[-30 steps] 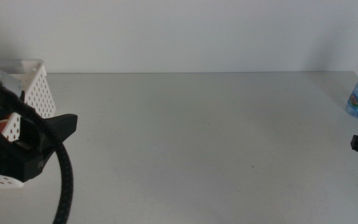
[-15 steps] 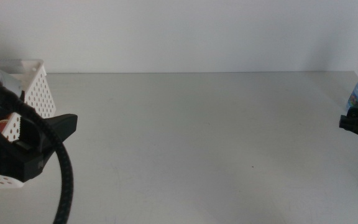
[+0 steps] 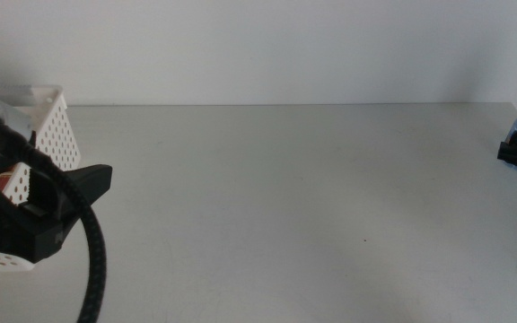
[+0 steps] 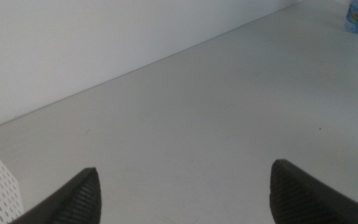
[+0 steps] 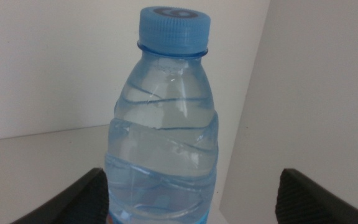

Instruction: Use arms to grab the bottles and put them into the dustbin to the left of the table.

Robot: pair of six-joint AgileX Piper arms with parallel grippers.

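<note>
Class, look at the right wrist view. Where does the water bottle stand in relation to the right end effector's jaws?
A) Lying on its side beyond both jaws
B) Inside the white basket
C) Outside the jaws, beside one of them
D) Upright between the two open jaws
D: the blue-capped water bottle stands upright, with the right end effector showing one dark jaw on either side of it, spread wide apart.

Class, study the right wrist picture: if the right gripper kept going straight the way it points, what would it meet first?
Most likely the water bottle. It stands upright, between the open jaws of the right gripper, closer to the left one, with nothing visible in front of it. How near it is cannot be judged.
</note>
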